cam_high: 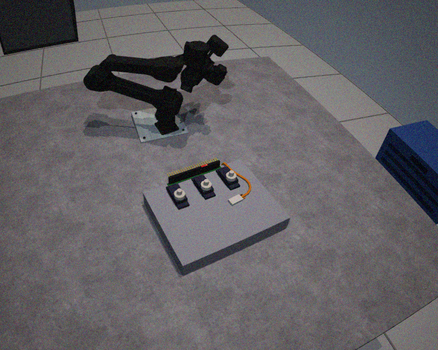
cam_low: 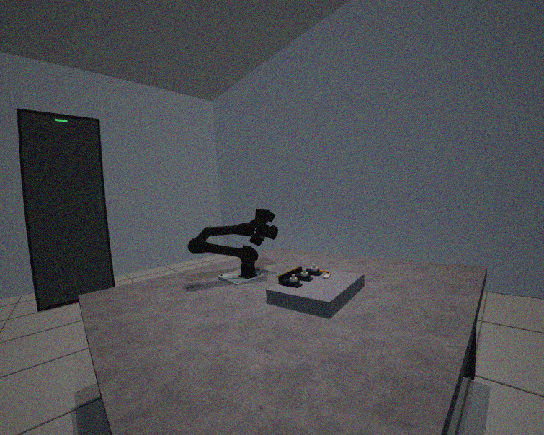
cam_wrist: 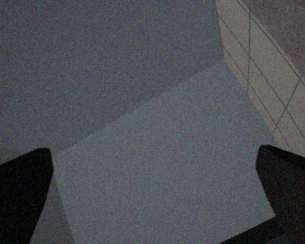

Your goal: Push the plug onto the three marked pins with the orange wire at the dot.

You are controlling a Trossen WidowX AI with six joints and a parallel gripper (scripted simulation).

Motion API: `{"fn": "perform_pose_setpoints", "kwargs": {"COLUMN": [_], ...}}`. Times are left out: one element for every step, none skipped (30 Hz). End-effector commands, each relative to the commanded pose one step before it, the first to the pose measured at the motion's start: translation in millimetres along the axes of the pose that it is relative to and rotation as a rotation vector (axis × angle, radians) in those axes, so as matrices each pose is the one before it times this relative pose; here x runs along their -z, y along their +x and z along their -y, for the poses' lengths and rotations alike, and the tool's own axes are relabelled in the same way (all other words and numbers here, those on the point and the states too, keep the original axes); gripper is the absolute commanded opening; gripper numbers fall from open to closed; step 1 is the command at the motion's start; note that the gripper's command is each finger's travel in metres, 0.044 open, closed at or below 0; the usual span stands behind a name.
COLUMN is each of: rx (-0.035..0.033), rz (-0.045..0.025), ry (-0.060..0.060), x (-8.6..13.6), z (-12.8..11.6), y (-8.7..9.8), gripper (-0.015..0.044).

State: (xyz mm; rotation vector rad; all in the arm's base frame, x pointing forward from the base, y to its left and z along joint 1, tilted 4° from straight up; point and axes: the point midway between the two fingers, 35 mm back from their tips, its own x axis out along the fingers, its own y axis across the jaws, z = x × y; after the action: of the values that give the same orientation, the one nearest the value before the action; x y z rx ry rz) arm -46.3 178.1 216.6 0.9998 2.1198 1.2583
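Observation:
My gripper [cam_high: 204, 83] [cam_low: 264, 238] [cam_wrist: 156, 158] is open and empty, raised above the table behind the holder, well away from the plug. The white plug [cam_high: 235, 199] [cam_low: 326, 276] lies flat on the grey holder [cam_high: 219, 233] [cam_low: 309, 292], beyond the servos from the pin row. Its orange lead [cam_high: 249, 185] curves back past the end servo [cam_high: 231, 177]. The row of yellowish pins [cam_high: 192, 167] stands along the holder edge facing the arm, on a black strip. A red band [cam_high: 203, 166] marks part of it. The dot and the plug's holes cannot be made out.
Two more dark servos with white hubs [cam_high: 206, 185] [cam_high: 179, 194] sit beside the end servo. The arm's pale base plate [cam_high: 148, 132] [cam_low: 230, 278] is on the table [cam_high: 79, 244] [cam_low: 215, 356]. A blue cabinet [cam_high: 419, 150] stands beyond the table edge.

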Motion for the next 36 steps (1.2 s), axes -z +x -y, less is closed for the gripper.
{"fn": "perform_pose_setpoints", "kwargs": {"rx": [-0.00054,-0.00110,-0.00161,-0.00222,-0.00276,-0.00299,-0.00306,-0.00394,-0.00465,-0.00447,-0.00480,-0.00495,-0.00498,-0.00493,-0.00484,-0.00467,-0.00450,-0.00430,-0.00401,-0.00426,-0.00378,-0.00419,-0.00359,-0.00354,-0.00300,-0.00255,-0.00221,-0.00179,-0.00175,-0.00153,-0.00106,-0.00111,-0.00088,-0.00066,-0.00043,-0.00020], "rz": [0.00122,0.00245,0.00362,0.00496,0.00645,0.00714,0.00772,0.00962,0.01265,0.01142,0.01265,0.01354,0.01418,0.01462,0.01502,0.01521,0.01541,0.01555,0.01569,0.01722,0.01632,0.01943,0.01809,0.01962,0.01816,0.01817,0.01612,0.01630,0.01604,0.01609,0.01661,0.01619,0.01626,0.01630,0.01633,0.01634], "ry": [-0.0013,-0.0025,-0.0038,-0.0048,-0.0056,-0.0071,-0.0084,-0.0096,-0.0073,-0.0115,-0.0127,-0.0135,-0.0140,-0.0144,-0.0147,-0.0148,-0.0149,-0.0150,-0.0149,-0.0164,-0.0155,-0.0185,-0.0171,-0.0182,-0.0171,-0.0140,-0.0151,-0.0144,-0.0149,-0.0150,-0.0140,-0.0150,-0.0151,-0.0151,-0.0151,-0.0151], "x": [-0.19,-0.38,-0.55,-0.77,-0.96,-1.12,-1.19,-1.50,-1.92,-1.80,-2.01,-2.17,-2.29,-2.39,-2.47,-2.53,-2.58,-2.63,-2.70,-2.96,-2.83,-3.40,-3.19,-3.50,-3.26,-3.28,-2.94,-2.99,-2.97,-3.00,-3.15,-3.06,-3.10,-3.13,-3.15,-3.18], "z": [-0.16,-0.33,-0.49,-0.67,-0.85,-0.91,-0.97,-1.23,-1.61,-1.43,-1.56,-1.64,-1.68,-1.69,-1.70,-1.68,-1.66,-1.63,-1.58,-1.72,-1.58,-1.83,-1.64,-1.71,-1.53,-1.45,-1.27,-1.21,-1.17,-1.13,-1.12,-1.05,-1.01,-0.97,-0.92,-0.87], "y": [-0.03,-0.07,-0.10,-0.12,-0.19,-0.21,-0.21,-0.28,-0.34,-0.33,-0.36,-0.38,-0.40,-0.41,-0.41,-0.41,-0.41,-0.41,-0.40,-0.45,-0.42,-0.49,-0.45,-0.49,-0.44,-0.45,-0.37,-0.38,-0.36,-0.35,-0.36,-0.34,-0.34,-0.33,-0.33,-0.32], "gripper": [0.0374,0.0347,0.0321,0.0295,0.0269,0.0242,0.0216,0.0190,0.0164,0.0137,0.0115,0.0115,0.0115,0.0115,0.0115,0.0115,0.0115,0.0115,0.0115,0.0115,0.0115,0.0115,0.0115,0.0115,0.0115,0.0115,0.0115,0.0115,0.0115,0.0115,0.0115,0.0115,0.0115,0.0115,0.0115,0.0115]}}
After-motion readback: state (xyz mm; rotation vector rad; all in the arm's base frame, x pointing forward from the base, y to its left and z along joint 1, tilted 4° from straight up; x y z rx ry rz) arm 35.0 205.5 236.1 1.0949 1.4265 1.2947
